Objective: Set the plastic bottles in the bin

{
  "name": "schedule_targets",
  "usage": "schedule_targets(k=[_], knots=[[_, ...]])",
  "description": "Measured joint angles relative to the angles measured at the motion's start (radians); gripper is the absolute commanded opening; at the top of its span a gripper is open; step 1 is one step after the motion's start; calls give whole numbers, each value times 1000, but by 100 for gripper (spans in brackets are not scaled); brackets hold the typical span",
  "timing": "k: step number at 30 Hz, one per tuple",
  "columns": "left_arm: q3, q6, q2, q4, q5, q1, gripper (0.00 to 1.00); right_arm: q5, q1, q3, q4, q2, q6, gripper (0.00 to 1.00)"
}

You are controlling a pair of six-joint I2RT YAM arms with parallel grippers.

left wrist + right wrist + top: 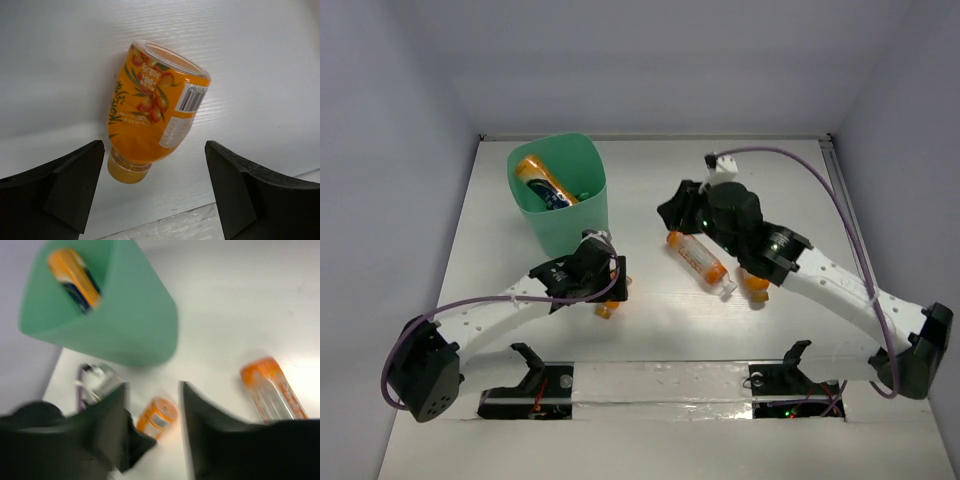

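Mint-green plastic bin (565,225) stands on the white table (670,320), an orange blue-labelled bottle (542,182) inside. Left gripper (154,147) straddles an orange fruit-labelled plastic bottle (155,110) lying near the bin (jaws wide, not gripping). Right gripper (152,387), blurred, hangs parted and empty near a clear orange-topped bottle (700,262).

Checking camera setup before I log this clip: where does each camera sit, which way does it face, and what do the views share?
Top external: above and behind the bases, looking down on the table; shows left arm, left claw, right arm, right claw, bin.
Left wrist: on the left arm, facing down at a labelled bottle lying between its open fingers.
Right wrist: on the right arm, blurred, facing the bin past its own fingers.
Shared: top and right wrist both show the bin and the bottle inside it.
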Motion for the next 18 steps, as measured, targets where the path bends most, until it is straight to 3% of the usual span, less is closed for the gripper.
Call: schedule_targets(k=[3,6,10,15,18], knots=[[6,11,46,1,-34,0,81,-45,-41,-202,0,-101,-2,81],[14,26,111,18,-43,0,81,-110,-100,-314,-28,-132,-26,90],[27,48,208,43,-44,0,78,-167,-166,-333,-70,-124,-94,95],[53,66,288,64,-54,0,47,-248,-246,-263,-116,-29,-203,95],[66,64,306,83,-53,0,42,-275,-271,-178,-156,109,-266,95]])
